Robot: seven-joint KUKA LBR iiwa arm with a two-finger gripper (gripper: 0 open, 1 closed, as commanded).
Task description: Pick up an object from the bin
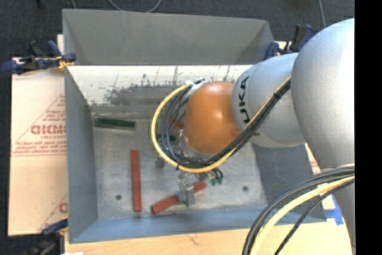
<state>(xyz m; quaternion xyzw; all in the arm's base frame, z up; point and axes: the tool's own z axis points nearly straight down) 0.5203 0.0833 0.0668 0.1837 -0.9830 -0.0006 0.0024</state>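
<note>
Here's your arm [310, 92], reaching in from the right, its orange cover [206, 116] hanging over the middle of the bin [80, 152]. The gripper [187, 193] sits low, down near the front wall and just right of centre.

Directly under it is a short red bar [164, 206], lying on the floor at a slant. Its left end pokes out towards the front wall and a bit of red shows on the other side, so the gripper looks parked across its middle. Whether the gripper is apart or clamped on that bar, you cannot tell from here: the wrist and cover hide the business end.

A small green thing [216, 177] lies just beside the gripper on its right. A long red stick [136, 180] lies left of it, running front to back and clear of the gripper. A dark green bar [115, 123] sits well apart, up by the back left.

Where does that leave you? By my reading, the approach is done and the arm is at grasp height over the short red bar. Nothing is lifted: the bar appears to rest flat on the floor. What's left is a confirmed grip and the raise out of the bin.
</note>
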